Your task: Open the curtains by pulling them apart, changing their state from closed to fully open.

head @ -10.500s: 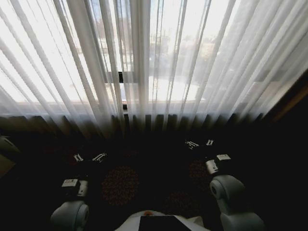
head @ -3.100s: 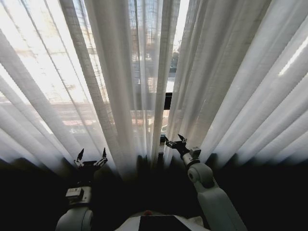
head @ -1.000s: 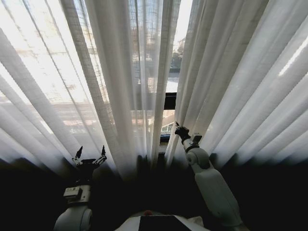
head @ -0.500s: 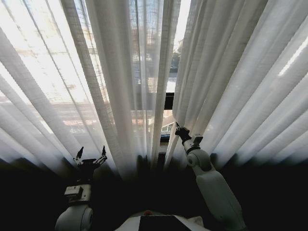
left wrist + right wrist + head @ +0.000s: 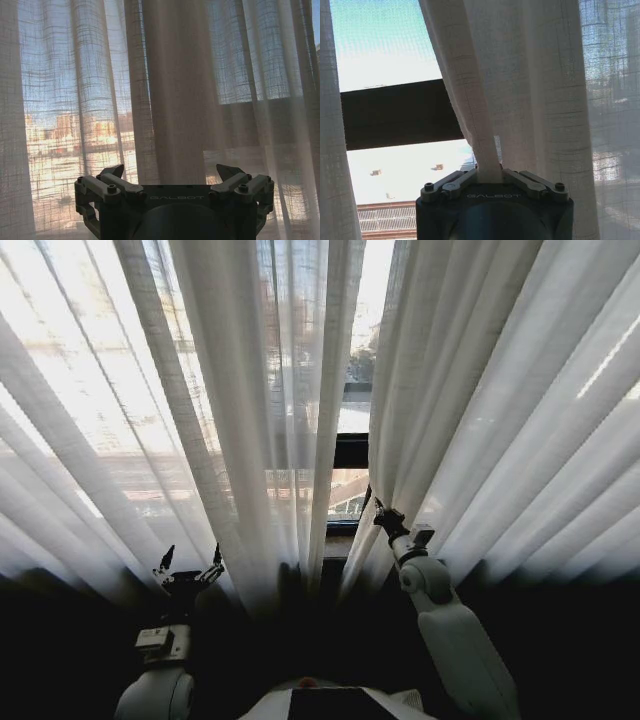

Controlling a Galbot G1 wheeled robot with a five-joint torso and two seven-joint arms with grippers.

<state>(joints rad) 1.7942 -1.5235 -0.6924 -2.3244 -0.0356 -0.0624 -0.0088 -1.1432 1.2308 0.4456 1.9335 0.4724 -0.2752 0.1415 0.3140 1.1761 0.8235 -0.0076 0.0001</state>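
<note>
Sheer white curtains hang across the whole window, two pleated panels, daylight through both. Left panel covers the left and centre; right panel covers the right. Narrow gap between them just right of centre, with bare glass and the dark window frame bar showing through it. Gap widens a little toward the bottom, where the right panel's inner edge is drawn rightward. No containers in view.

Right panel's inner edge runs straight down into the right gripper; in the right wrist view the fabric narrows to a bunched strip that goes between the two fingers. Fingers pressed together on that strip, pinching the curtain edge. In the head view the right gripper sits at the lower part of the gap, against the right panel's edge, right arm reaching up from lower right.

Left panel hangs in front of the left gripper; folds of it are beyond the fingertips, not between them. Left gripper spread wide, holding nothing; cannot tell if the tips brush the fabric. In the head view the left gripper is low on the left, near the bottom of the left panel, well apart from the gap and from the right gripper.
</note>
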